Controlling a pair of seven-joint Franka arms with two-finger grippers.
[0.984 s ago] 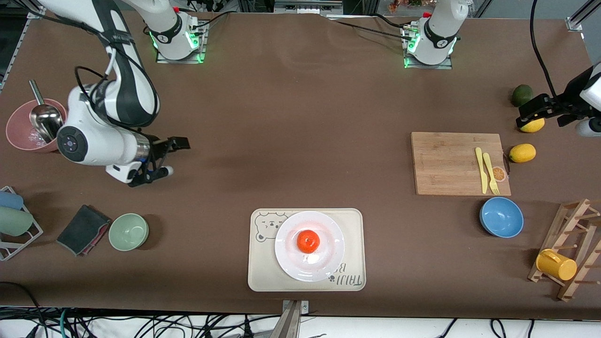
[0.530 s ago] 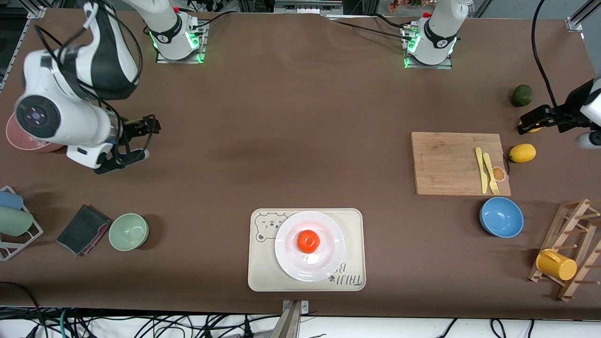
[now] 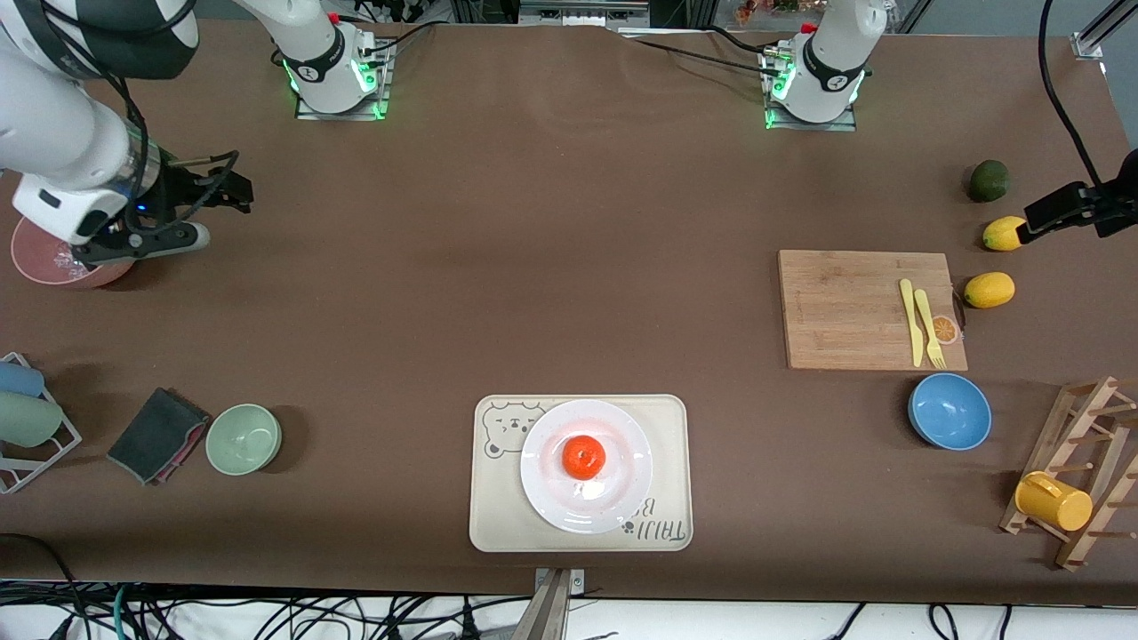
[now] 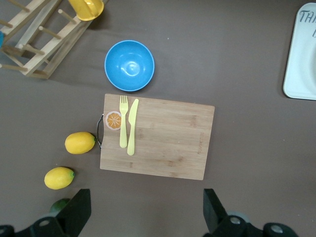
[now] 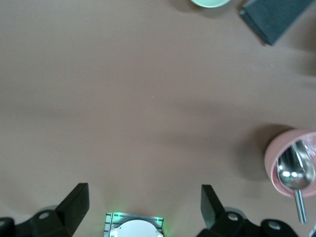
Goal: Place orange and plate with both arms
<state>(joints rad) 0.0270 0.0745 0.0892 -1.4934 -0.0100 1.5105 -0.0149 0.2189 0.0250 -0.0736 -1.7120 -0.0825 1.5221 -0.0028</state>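
Orange [image 3: 584,457] resting on white plate [image 3: 547,484], both on a cream tray [image 3: 491,511].
Left gripper [image 3: 1049,211] open above a lemon [image 3: 1002,234]; right gripper [image 3: 213,204] open beside a pink bowl [image 3: 36,265].

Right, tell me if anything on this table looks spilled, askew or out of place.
Nothing stands out. The orange sits in the middle of the plate, which lies flat on the cream tray. The left pincer and right pincer are open and empty, high at their own ends of the table.
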